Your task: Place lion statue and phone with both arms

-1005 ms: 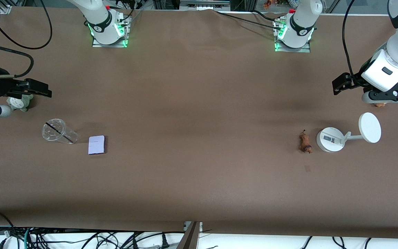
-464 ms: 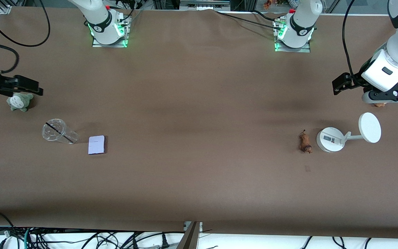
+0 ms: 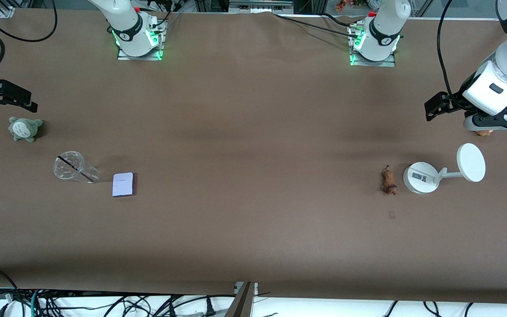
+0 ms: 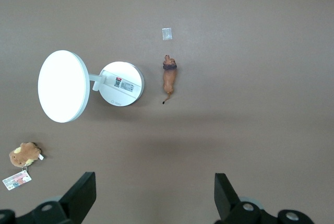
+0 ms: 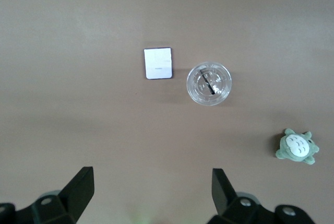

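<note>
Brown table (image 3: 253,132) holds phone (image 3: 123,184), lion statue (image 3: 388,180).

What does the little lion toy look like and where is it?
The lion statue is a tiny, long orange-brown figurine with a darker brown mane end and a thin dark-tipped tail. It looks hard, like plastic. It lies on the brown table toward the left arm's end, close beside the white stand's round base but not touching it. Nothing holds it. A small pale tape scrap lies nearer the front camera.
</note>
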Controlling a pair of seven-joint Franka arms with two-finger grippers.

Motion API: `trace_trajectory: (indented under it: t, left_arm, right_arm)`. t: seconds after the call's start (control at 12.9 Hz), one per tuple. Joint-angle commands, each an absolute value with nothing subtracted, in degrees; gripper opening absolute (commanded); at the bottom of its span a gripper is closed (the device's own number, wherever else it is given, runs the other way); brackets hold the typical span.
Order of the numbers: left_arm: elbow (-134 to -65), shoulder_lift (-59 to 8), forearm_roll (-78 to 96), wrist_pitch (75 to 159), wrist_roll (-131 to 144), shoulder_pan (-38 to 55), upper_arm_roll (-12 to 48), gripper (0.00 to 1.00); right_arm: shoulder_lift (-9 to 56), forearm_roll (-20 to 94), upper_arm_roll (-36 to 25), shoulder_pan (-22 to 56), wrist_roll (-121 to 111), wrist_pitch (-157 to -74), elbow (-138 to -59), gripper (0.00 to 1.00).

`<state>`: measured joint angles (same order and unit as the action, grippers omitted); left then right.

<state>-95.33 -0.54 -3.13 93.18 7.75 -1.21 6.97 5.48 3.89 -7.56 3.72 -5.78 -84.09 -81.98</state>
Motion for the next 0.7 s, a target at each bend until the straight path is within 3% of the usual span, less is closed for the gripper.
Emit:
trace_trajectory:
  t: [0.0, 0.23, 0.62]
  left_arm:
    - [-93.3, -1.5, -1.7, 91.8, 7.8, -1.1, 6.9, 1.00]
    - [-93.3, -1.5, -1.7, 91.8, 7.8, -1.1, 6.9, 1.00]
    - [-93.3, -1.5, -1.7, 91.4, 7.7, -1.0, 6.9, 1.00]
  right_arm:
    - [-2.2, 3.1, -1.0, -2.2, -6.5, -88.7, -92.9, 1.00]
    - [-4.7, 2.7, -0.1, -3.2, -6.5, -88.8, -96.5, 1.00]
    - [-4.3, -1.1, 1.0, -3.0, -6.7, -86.1, -96.0, 1.00]
